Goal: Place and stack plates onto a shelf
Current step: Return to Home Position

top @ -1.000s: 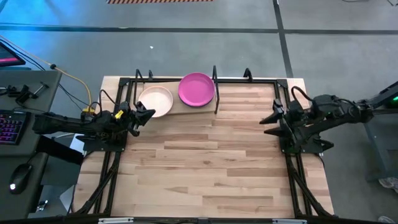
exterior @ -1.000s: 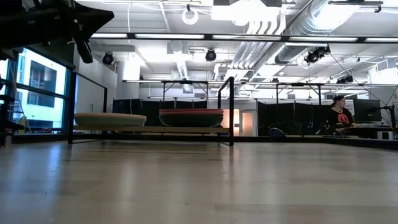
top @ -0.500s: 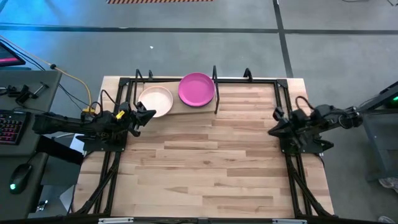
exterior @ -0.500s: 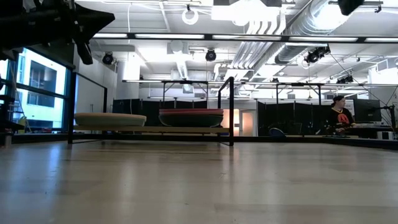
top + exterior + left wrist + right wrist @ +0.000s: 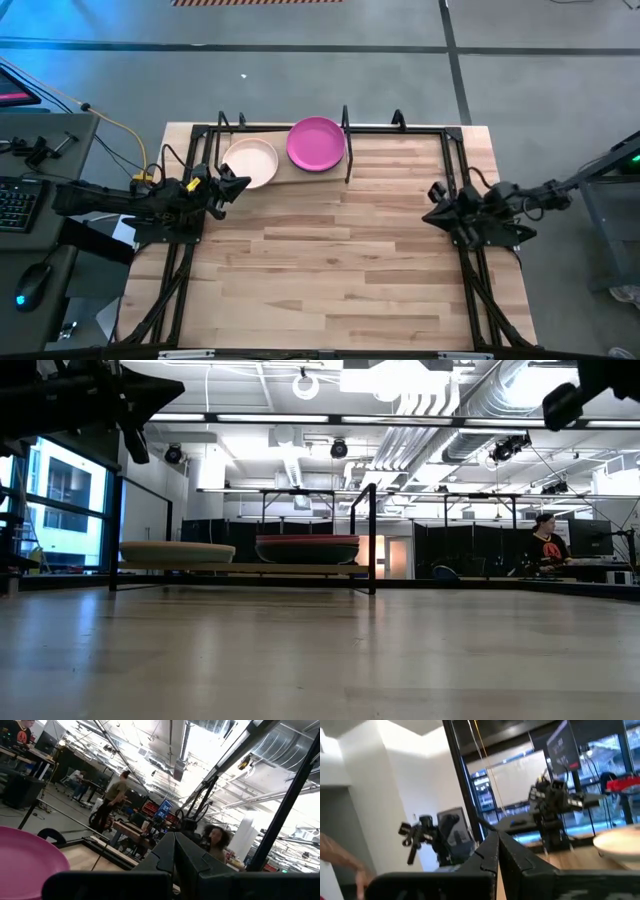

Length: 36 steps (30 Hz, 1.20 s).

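Note:
Two plates sit on the shelf (image 5: pixel 290 172) at the table's far edge: a cream plate (image 5: pixel 250 162) (image 5: pixel 178 551) and a magenta plate (image 5: pixel 316 144) (image 5: pixel 307 546), each resting on its base on the wooden board. A black upright divider (image 5: pixel 346 148) stands just right of the magenta plate. My left gripper (image 5: pixel 237 183) hangs shut near the cream plate, above the table's left side, touching nothing. Shut and empty as well, my right gripper (image 5: pixel 432 214) is at the table's right side, far from the shelf. The magenta plate (image 5: pixel 25 862) also shows in the left wrist view.
The broad wooden tabletop (image 5: pixel 330 270) lies bare between the arms. Black arm stands run along its left and right edges (image 5: pixel 170 280) (image 5: pixel 490 290). A desk with keyboard and mouse (image 5: pixel 20 200) stands left of the table. People (image 5: pixel 545 545) are in the room behind.
My right gripper has shut its fingers and drawn a little toward the table's near edge, its arm folding lower. The left arm and both plates have kept still.

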Each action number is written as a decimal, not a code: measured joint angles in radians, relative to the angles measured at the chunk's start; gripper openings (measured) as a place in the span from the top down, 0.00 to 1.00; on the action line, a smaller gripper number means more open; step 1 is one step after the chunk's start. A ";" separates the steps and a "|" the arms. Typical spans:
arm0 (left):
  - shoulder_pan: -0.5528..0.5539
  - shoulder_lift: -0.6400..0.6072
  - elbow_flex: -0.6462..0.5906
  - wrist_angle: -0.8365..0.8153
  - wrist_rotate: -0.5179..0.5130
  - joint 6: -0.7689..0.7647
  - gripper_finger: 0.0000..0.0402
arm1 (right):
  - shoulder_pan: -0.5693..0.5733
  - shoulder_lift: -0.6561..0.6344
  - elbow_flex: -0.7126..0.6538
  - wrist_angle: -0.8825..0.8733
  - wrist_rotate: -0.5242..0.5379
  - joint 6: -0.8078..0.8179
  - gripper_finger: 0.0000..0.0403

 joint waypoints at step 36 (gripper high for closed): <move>0.000 0.000 0.000 0.000 0.000 0.000 1.00 | -0.258 0.000 -0.121 -0.015 -0.205 -0.087 1.00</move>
